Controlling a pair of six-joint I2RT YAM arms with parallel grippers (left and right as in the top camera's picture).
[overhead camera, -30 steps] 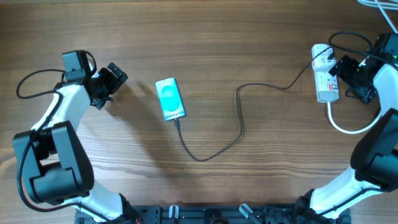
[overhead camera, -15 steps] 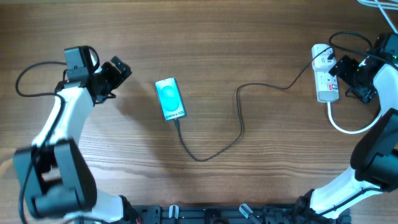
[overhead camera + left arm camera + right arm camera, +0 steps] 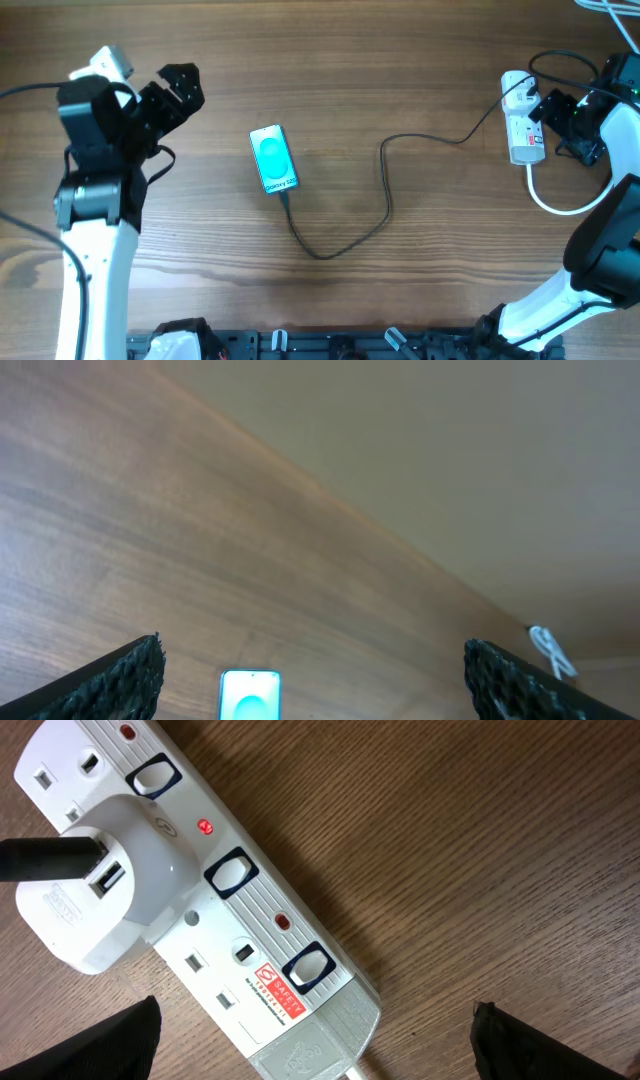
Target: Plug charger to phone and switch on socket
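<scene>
Phone (image 3: pixel 273 158) lies near the centre of the bench (image 3: pixel 420 60), and the charger (image 3: pixel 386 190) appears seated at its 6 o'clock end. Socket (image 3: pixel 520 120) sits at 3 o'clock. The right tool (image 3: pixel 548 118) hovers released beside it, and the left tool (image 3: pixel 178 88) is released and empty. I advise pressing only the rocker (image 3: pixel 230 872) by the adapter (image 3: pixel 95 885), squarely.

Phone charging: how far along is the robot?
Done: the charger is plugged into the lit phone, and a red light glows on the socket by the adapter, so it seems switched on. In hand: nothing; the left gripper and right gripper are open. Left: seemingly nothing.
</scene>
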